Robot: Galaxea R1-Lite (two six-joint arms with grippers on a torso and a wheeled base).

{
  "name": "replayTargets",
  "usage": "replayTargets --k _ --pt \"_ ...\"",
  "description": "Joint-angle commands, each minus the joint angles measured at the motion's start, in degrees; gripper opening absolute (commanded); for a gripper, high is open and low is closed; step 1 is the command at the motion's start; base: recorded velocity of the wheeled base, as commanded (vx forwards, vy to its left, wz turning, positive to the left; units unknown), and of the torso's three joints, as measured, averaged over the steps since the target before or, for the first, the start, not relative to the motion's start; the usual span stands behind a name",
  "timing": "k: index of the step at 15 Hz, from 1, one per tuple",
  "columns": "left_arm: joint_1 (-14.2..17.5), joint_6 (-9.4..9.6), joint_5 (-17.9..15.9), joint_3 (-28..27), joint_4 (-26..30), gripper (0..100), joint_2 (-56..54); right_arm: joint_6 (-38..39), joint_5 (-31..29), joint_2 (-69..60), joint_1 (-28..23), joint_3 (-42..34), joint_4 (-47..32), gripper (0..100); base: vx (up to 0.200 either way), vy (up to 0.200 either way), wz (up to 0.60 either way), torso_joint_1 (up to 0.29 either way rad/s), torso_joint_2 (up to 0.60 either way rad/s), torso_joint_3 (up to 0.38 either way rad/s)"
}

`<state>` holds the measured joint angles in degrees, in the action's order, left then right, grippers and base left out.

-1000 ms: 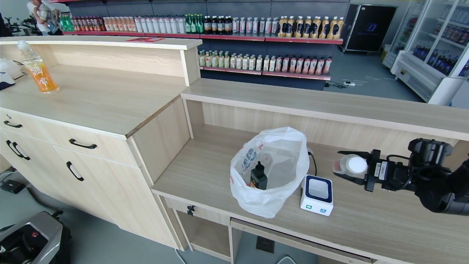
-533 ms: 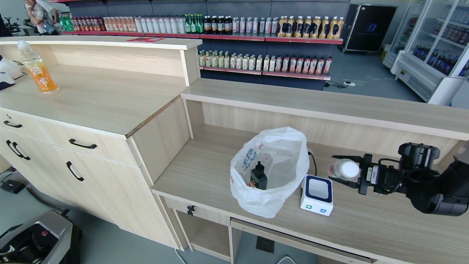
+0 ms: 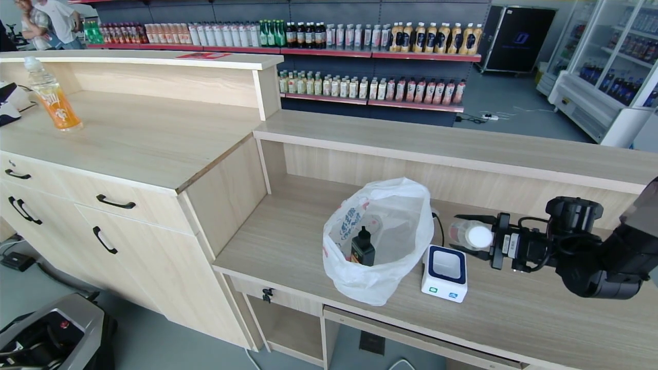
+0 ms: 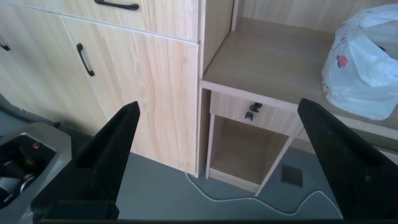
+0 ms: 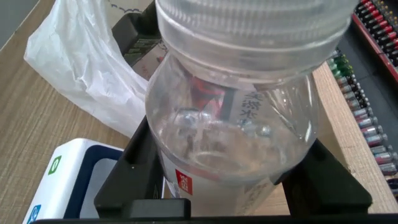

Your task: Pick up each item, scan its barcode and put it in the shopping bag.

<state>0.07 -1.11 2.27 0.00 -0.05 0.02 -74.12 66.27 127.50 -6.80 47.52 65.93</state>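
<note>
Your right gripper (image 3: 459,232) held the clear bottle (image 3: 475,236) clamped between both fingers, roughly upright in the air with its white cap up, just past the far right corner of the scanner (image 3: 445,272) and not touching it. That hold likely served to bring the label down to the scanner's dark window, which faced upward; whether the barcode faced it could not be told. The shopping bag (image 3: 380,241) stood hard against the scanner's left side, mouth gaping, a dark bottle (image 3: 363,247) already inside, so the drop looked short. Bare counter (image 3: 514,318) stretched right of the scanner, but the recess wall rose close behind it and the front edge ran just before it, leaving you a narrow lane. Your left gripper (image 4: 217,106) hung spread wide and empty, well left of the scanner, off the counter's front.
</note>
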Motion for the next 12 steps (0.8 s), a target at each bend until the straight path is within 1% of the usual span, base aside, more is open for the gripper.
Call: replayTargets --k 1,7,12 --pt "0.0 -0.03 -0.1 0.0 0.0 100 0.0 -0.1 0.0 0.4 0.0 0.1 0.1 0 0.0 0.0 0.0 0.0 0.0 0.0" --pt "0.0 -0.03 0.0 0.0 0.0 100 0.0 -0.2 0.0 1.6 0.0 0.5 0.5 0 0.0 0.0 0.0 0.0 0.0 0.0" --pt "0.0 -0.03 0.0 0.0 0.0 100 0.0 -0.1 0.0 3.2 0.7 2.4 1.4 0 0.0 0.0 0.0 0.0 0.0 0.0"
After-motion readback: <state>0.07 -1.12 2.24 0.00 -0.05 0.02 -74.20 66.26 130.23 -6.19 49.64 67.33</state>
